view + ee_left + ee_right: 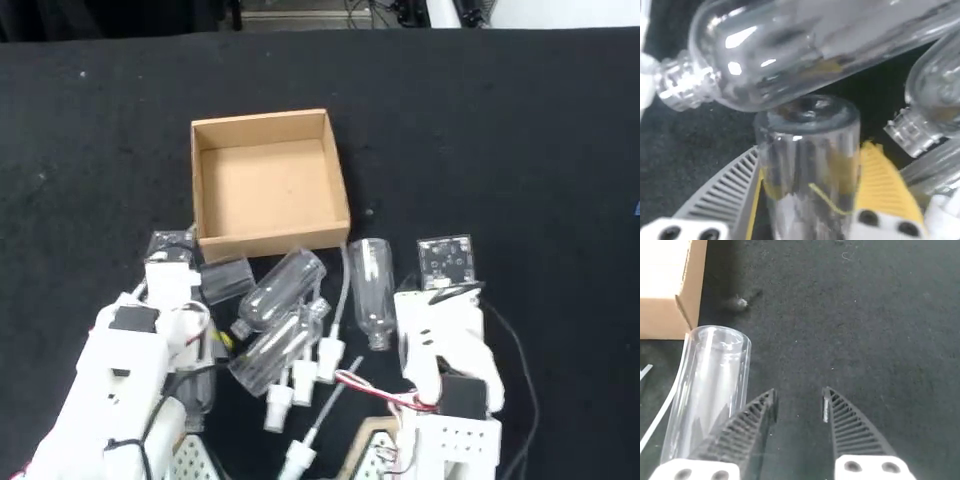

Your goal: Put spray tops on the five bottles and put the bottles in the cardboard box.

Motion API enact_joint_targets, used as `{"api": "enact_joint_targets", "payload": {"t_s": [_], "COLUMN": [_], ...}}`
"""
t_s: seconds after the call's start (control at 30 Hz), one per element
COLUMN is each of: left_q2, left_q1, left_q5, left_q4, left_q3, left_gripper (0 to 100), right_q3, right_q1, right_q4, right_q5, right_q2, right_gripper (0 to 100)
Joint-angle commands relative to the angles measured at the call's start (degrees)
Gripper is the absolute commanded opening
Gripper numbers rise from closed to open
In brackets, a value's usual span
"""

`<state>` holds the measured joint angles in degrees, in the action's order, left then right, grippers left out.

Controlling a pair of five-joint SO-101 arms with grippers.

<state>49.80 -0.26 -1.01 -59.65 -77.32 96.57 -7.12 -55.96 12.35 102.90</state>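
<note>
The open cardboard box (pixel 200 180) stands mid-table; its corner (pixel 670 285) shows in the right wrist view. Several clear capless bottles lie just in front of it: one (pixel 372 290) upright in the picture, two slanted (pixel 283 288) (pixel 270 352). My left gripper (pixel 814 155) is closing on another clear bottle (pixel 807 125), its base pointing away toward a crossing bottle (pixel 805 45). My right gripper (pixel 799 402) is open over bare cloth, with the bottle (pixel 710 385) lying just beside one finger. White spray tops with tubes (pixel 300 375) (pixel 298 455) lie between the arms.
Black cloth (pixel 520 130) covers the table, with free room to the right and behind the box. A second bottle neck (pixel 910 130) lies close to the left gripper. Both white arms (pixel 120 380) (pixel 450 350) stand at the near edge.
</note>
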Motion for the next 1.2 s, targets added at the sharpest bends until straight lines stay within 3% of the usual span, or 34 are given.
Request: {"api": "enact_joint_targets", "payload": {"t_s": [0.0, 0.13, 0.43, 0.67, 0.77, 0.97, 1.17], "left_q2": [-0.2, -0.2, -0.8, -0.8, -0.3, -1.0, -1.0], "left_q1": [0.0, 0.3, 0.1, -2.6, -9.5, -37.1, -51.7], "left_q5": [0.6, 0.6, 0.3, -2.1, -7.5, -22.6, -24.4], "left_q4": [0.8, -1.8, -25.4, -27.5, -24.2, -8.0, 3.8], "left_q3": [2.0, 4.6, 31.3, 41.4, 42.8, 37.2, 21.6], "left_gripper": [11, 9, 9, 9, 9, 10, 26], "right_q3": [-0.3, -0.3, -0.2, -0.2, -0.2, -0.2, -0.2], "right_q1": [0.7, 0.7, 0.7, 0.7, 0.7, 0.7, 0.7], "right_q4": [1.1, 1.1, 1.1, 1.1, 1.1, 1.1, 1.1], "right_q5": [0.1, 0.1, 0.1, 0.1, 0.1, 0.1, 0.1], "right_q2": [5.8, 5.8, 5.8, 5.8, 5.8, 5.8, 5.8], "right_gripper": [13.6, 13.6, 13.7, 13.7, 13.7, 13.7, 13.7]}}
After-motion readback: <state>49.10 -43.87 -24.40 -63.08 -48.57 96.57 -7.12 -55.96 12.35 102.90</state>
